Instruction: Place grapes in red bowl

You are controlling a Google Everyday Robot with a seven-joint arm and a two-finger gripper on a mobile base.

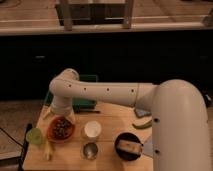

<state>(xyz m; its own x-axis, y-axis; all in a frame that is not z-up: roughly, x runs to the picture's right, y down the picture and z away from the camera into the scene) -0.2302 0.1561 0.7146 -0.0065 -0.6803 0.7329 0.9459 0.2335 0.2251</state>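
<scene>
Pale wooden desk (110, 120) crossed by a white robot arm (107, 95) reaching in from the right of the view. Hand (63, 116) at the arm's far end, poised just over the red bowl (51, 134); whether wide, narrow or holding something, cannot tell. Dark grapes (62, 128) lying inside that bowl, directly beneath the hand. White cup (92, 129) just right of the hand, small metal cup (90, 150) nearer the viewer. Black bowl (120, 150) with a pale block well to the hand's right. Green cup (35, 136) close on its left.

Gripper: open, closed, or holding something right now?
Gripper: cannot be told. It hangs just over the red bowl, and the grapes lie in that bowl.
</scene>
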